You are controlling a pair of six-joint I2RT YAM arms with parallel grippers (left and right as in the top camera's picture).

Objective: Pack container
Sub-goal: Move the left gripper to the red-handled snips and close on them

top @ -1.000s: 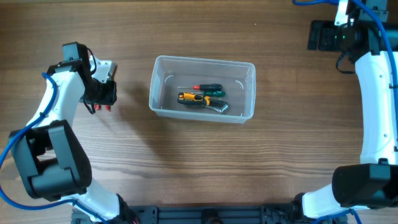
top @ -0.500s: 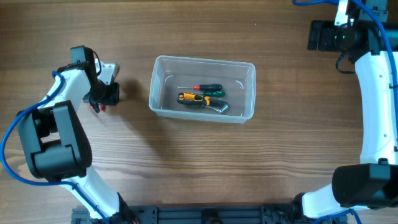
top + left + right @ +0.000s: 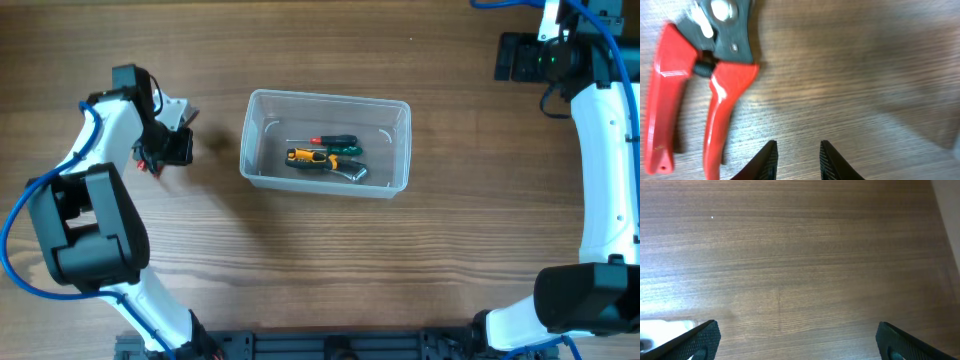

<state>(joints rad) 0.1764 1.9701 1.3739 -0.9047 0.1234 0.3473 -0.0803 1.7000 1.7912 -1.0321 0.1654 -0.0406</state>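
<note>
A: How does the left end effector [image 3: 797,161] stand?

B: Its two dark fingers are a little apart. There is a narrow gap between the tips, and only bare wood shows in it. It grips nothing.

A: And the red-handled pliers [image 3: 705,80]?

B: They lie flat on the bench [image 3: 865,85], off to one side of the fingers in the left wrist view, not between them. The red handles are spread, with a small dark spring between them near the pivot. The grey head runs off the top edge of the view.

A: The right end effector [image 3: 797,340]?

B: Spread wide, with a fingertip at each lower corner of the right wrist view and nothing between them but wood grain. From overhead, that arm reaches to the far right corner of the bench, well apart from the other things.

A: Where is the container [image 3: 401,150]?

B: Near the middle of the bench, upright and open at the top, with its long side running left to right. The left end effector hangs to its left, near it but not touching.

A: Anything inside?

B: A yellow-and-black tool [image 3: 308,156], a red-and-black screwdriver [image 3: 330,139] and a green-handled tool [image 3: 348,150] lie close together on the tub's floor. A grey piece [image 3: 355,172] sits just beside them. They are too small to say more.
</note>
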